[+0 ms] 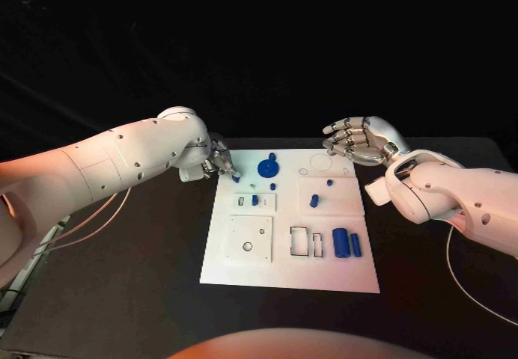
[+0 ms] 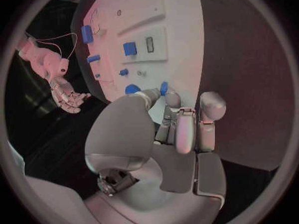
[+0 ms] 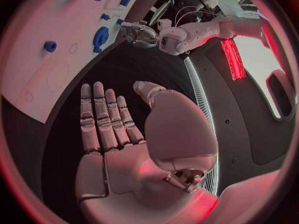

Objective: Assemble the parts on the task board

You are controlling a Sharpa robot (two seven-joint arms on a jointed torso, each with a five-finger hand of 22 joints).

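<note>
Blue part [image 1: 236,179] pinched at left hand [image 1: 219,163] fingertips over task board [image 1: 290,278]: pick-up step, you judge. Right hand [image 1: 359,140] released, empty. Next: seat part in its recess.

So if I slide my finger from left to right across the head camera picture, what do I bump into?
Left hand → round blue part → small blue peg → two long blue parts → right hand.

White screw-dotted arms [image 1: 108,161], thin white cables, silver hands [image 1: 361,140] with jointed fingers [image 3: 99,119]
</note>
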